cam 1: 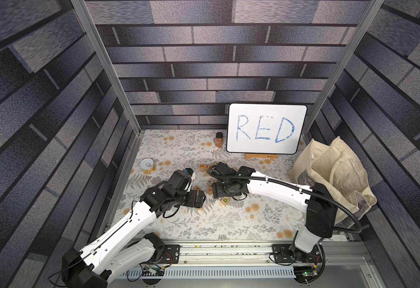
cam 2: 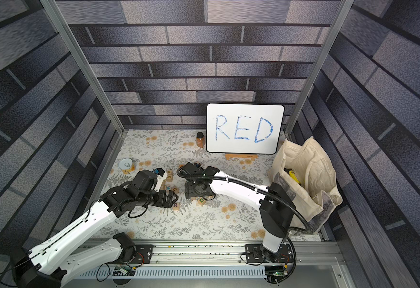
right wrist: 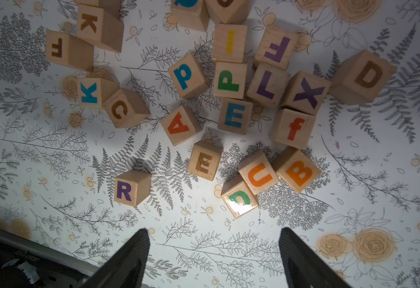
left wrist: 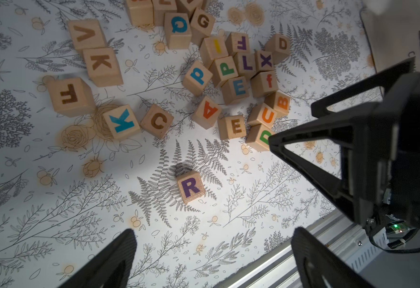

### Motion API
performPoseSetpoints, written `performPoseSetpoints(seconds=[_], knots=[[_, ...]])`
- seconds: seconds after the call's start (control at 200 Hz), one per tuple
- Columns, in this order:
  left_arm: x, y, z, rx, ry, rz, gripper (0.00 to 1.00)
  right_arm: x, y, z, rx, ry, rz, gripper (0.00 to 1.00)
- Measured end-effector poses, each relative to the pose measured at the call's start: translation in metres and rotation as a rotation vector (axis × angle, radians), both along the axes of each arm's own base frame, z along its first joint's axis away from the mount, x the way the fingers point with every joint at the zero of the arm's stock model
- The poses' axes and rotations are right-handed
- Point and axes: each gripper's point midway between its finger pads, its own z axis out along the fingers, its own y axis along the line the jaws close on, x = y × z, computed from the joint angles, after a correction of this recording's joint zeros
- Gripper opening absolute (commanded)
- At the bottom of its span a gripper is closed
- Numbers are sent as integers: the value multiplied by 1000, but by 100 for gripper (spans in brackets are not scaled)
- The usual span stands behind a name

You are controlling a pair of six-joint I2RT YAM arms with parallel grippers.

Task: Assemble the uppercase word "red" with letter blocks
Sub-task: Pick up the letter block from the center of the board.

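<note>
You've got green D [right wrist: 240, 199] just ahead of the right end effector [right wrist: 215, 259], R [left wrist: 190, 187] ahead of the left end effector [left wrist: 212, 261]; both spread wide, holding nothing.

Robot lab test booth, aluminium frame posts [cam 1: 105, 62], printed brick-pattern walls [cam 1: 228, 62], floral table cover [cam 1: 228, 219], arm-mounting rail [cam 1: 228, 251]
</note>
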Motion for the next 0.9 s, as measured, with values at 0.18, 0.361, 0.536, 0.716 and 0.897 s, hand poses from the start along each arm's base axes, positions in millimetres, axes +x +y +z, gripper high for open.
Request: performPoseSetpoints(seconds=[0.18, 0.361, 0.536, 0.716, 0.897], knots=[[-6, -7, 8, -54, -21, -48, 100, 8, -1, -5, -15, 12, -26, 66], [-8, -9, 21, -98, -69, -64, 100, 18, -2, -14, -34, 22, -36, 50], [-9, -8, 32, -127, -113, -65, 100, 28, -2, -20, -43, 32, -52, 46], [-11, -6, 37, -133, -136, -68, 100, 35, -1, -29, -49, 53, -63, 46], [-10, -5, 37, -129, -140, -68, 100, 41, 4, -35, -49, 68, -70, 47]])
